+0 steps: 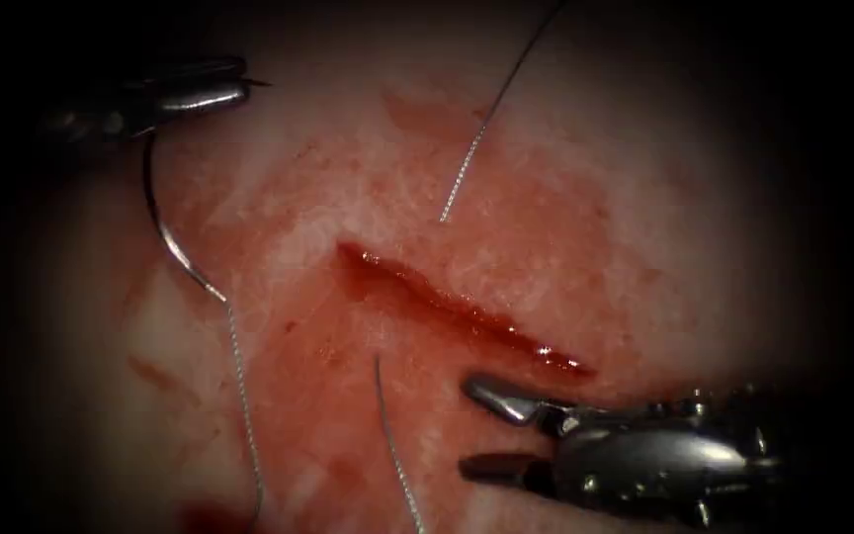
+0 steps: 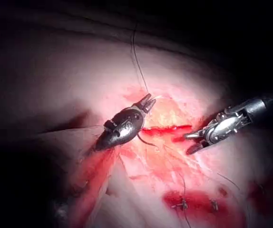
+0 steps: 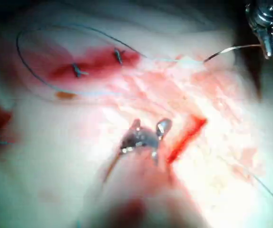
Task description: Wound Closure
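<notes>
With its jaws wide open and empty, the right tool (image 1: 491, 427) waits near the cut (image 1: 457, 309). Farther left, the left tool (image 1: 212, 87) pinches the needle (image 1: 165, 232) by one end, clear of the tissue (image 1: 546, 198), thread (image 1: 241, 396) trailing.

The needle (image 1: 165, 232), a thin steel curve, hangs free of the tissue (image 1: 506, 237) left of the cut (image 1: 457, 311), which gapes red; thread (image 1: 239, 396) trails from it.
</notes>
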